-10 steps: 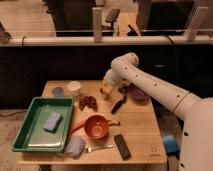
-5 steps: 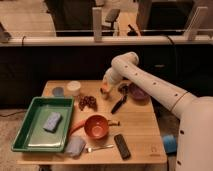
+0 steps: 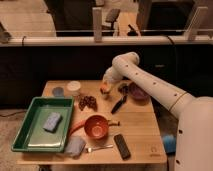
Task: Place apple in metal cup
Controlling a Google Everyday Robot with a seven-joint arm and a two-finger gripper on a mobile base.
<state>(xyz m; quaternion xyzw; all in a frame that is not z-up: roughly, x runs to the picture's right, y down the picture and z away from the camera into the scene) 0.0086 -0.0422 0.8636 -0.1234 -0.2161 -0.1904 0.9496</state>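
The apple is a small orange-yellow fruit near the back middle of the wooden table. My gripper hangs from the white arm that reaches in from the right, and it sits right at the apple, covering its top. A small grey metal cup stands at the table's back left, well left of the gripper, with a pale round container beside it.
A dark red lumpy cluster lies just left of and in front of the apple. An orange-red bowl stands mid-front, a purple bowl at back right. A green tray holds a blue sponge. There is also a black tool, a remote and a grey cloth.
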